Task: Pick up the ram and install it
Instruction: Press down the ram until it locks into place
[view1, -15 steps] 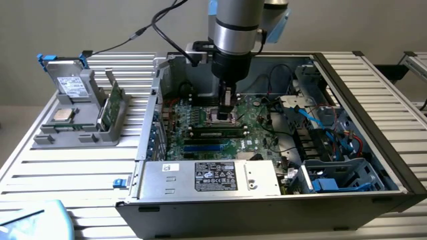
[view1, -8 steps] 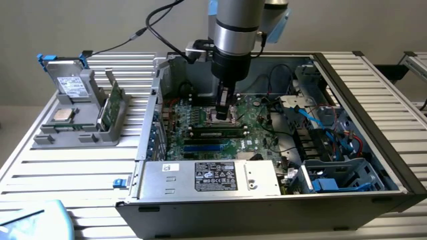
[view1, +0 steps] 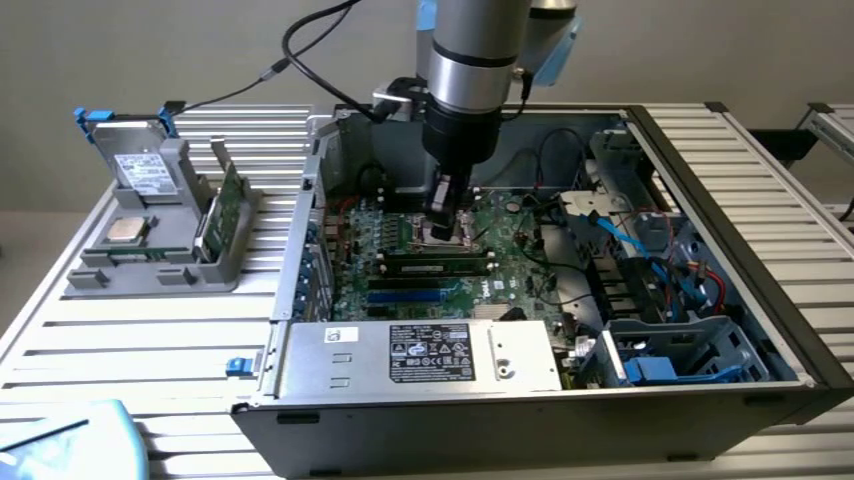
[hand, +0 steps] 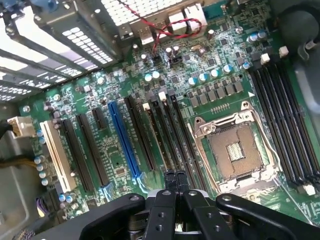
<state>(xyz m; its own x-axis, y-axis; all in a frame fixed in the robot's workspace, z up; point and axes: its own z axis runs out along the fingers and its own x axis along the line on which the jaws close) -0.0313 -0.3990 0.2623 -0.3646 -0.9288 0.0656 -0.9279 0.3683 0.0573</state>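
Observation:
A green ram stick (view1: 219, 206) stands on edge in a grey holder (view1: 160, 262) on the table, at the exterior view's left, outside the computer case. My gripper (view1: 445, 230) hangs inside the open case, low over the green motherboard (view1: 514, 235) and far from that stick. In the wrist view the gripper (hand: 175, 175) is shut, its two fingers pressed together with nothing showing between them. The tips hover over the long black memory slots (hand: 176, 135) beside the bare CPU socket (hand: 234, 150). A dark strip (view1: 434, 265) lies along one slot just in front of the gripper; whether it is a seated stick I cannot tell.
The case walls (view1: 747, 250) ring the board. A grey power supply with a label (view1: 430, 352) sits at the near side, and blue and black cables (view1: 641, 245) and drive bays lie at the exterior view's right. A grey drive (view1: 144, 172) and a chip rest on the holder.

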